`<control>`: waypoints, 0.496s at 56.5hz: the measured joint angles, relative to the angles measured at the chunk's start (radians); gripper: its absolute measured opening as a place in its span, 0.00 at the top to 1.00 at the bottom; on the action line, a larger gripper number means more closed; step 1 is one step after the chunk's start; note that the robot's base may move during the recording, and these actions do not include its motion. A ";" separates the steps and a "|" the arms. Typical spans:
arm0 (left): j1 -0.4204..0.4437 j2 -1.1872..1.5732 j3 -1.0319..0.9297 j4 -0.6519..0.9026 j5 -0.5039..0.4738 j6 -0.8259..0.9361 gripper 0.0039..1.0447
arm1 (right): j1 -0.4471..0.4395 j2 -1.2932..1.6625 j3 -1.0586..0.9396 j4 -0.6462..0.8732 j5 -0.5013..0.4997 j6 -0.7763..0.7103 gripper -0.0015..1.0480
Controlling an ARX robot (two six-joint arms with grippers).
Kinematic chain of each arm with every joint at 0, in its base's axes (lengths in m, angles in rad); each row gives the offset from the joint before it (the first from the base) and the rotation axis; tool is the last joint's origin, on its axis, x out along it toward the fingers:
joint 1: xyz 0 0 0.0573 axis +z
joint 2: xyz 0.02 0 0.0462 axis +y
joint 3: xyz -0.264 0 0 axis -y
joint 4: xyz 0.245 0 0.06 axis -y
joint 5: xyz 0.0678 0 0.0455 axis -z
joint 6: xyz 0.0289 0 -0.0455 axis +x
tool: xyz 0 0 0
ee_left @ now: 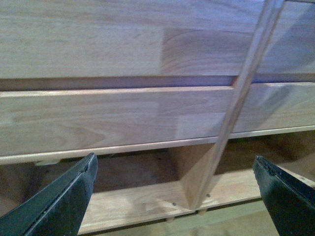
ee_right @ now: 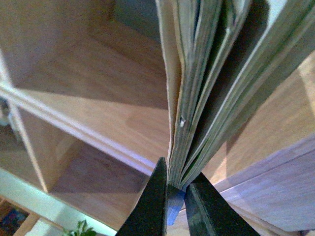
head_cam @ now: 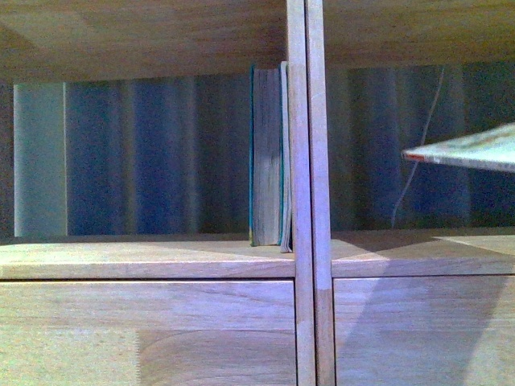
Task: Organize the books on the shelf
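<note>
- Only a wedge of the white paperback (head_cam: 471,149) is seen in the front view, at 3 o'clock. It is held nearly flat in the air before the right compartment of the shelf (head_cam: 145,259). The rest is cut off by the frame edge, and its cover is too blurred to be read.
- Neither arm is shown in the front view.
- In the right wrist view the paperback is seen edge-on with its pages fanned. One edge is pinched between the closed fingers of the right gripper (ee_right: 176,191).
- The fingers of the left gripper (ee_left: 174,161) are spread wide with nothing between them, and the drawer fronts (ee_left: 98,118) are faced.
- The teal book (head_cam: 265,157) is stood upright in the left compartment, near 12 o'clock, close to the central double upright (head_cam: 306,161).
- A thin grey slab (head_cam: 285,153) is set between book and upright; what it is cannot be told.
- A white cable (head_cam: 418,161) is hung behind the right compartment, against a blue backdrop (head_cam: 161,153).
- Open board is left from the teal book toward 9 o'clock, and beneath the paperback toward 4 o'clock.
</note>
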 joint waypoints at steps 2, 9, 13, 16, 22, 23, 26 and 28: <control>0.019 0.032 0.017 0.045 0.033 -0.010 0.07 | -0.003 -0.021 -0.003 0.005 -0.017 -0.002 0.93; 0.079 0.188 0.096 0.185 0.091 -0.071 0.07 | -0.004 -0.083 -0.009 0.026 -0.078 -0.033 0.93; 0.083 0.278 0.142 0.253 0.095 -0.105 0.07 | 0.006 -0.102 -0.009 0.045 -0.097 -0.058 0.93; 0.073 0.359 0.188 0.313 0.080 -0.130 0.07 | 0.020 -0.115 -0.010 0.065 -0.104 -0.080 0.93; 0.013 0.543 0.328 0.342 0.019 -0.193 0.07 | 0.064 -0.138 -0.015 0.119 -0.122 -0.137 0.93; -0.004 0.576 0.353 0.348 0.003 -0.200 0.07 | 0.073 -0.141 -0.018 0.127 -0.122 -0.146 0.93; -0.047 0.655 0.420 0.350 -0.031 -0.217 0.07 | 0.094 -0.146 -0.025 0.143 -0.121 -0.172 0.93; -0.083 0.715 0.476 0.350 -0.056 -0.235 0.07 | 0.111 -0.147 -0.029 0.154 -0.121 -0.184 0.93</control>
